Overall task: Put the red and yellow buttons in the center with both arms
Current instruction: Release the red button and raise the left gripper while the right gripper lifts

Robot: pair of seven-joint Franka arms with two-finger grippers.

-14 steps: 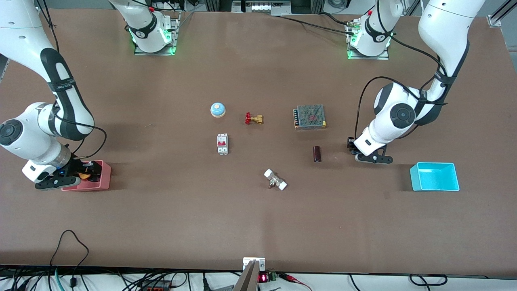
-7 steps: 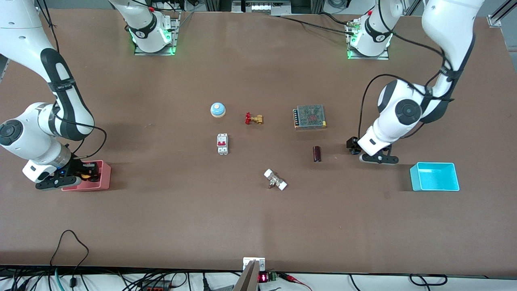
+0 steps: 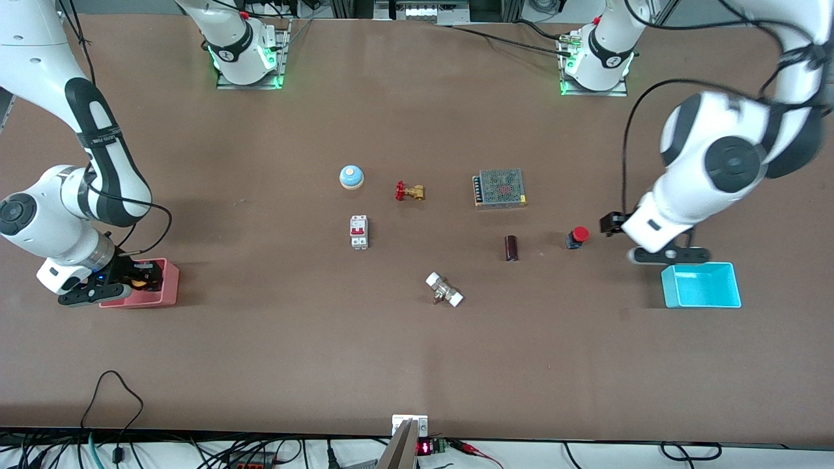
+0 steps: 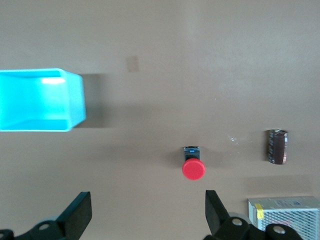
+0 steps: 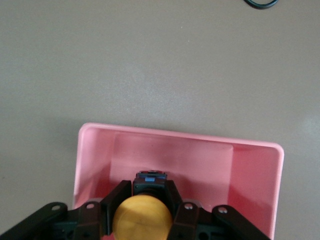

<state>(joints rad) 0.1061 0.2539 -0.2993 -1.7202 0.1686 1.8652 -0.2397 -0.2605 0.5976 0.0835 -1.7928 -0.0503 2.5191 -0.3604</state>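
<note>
The left arm point(image 3: 730, 163) is motion-blurred, its upper links cut off.

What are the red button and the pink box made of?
The red button looks like smooth matte plastic: an evenly coloured cap on a black body. The pink bin also looks plastic, with thin moulded walls, rounded corners and a soft sheen. Neither is certain from looks alone.

Readable text: none, on any view.
Band on right arm point(image 3: 98, 138): up the arm from the right pincer point(image 3: 138, 277); pale lettering, too small to make out.
Small display point(image 3: 423, 448) at table point(image 3: 417, 365) edge: well apart from both pincers; red glowing digits, not legible.
</note>
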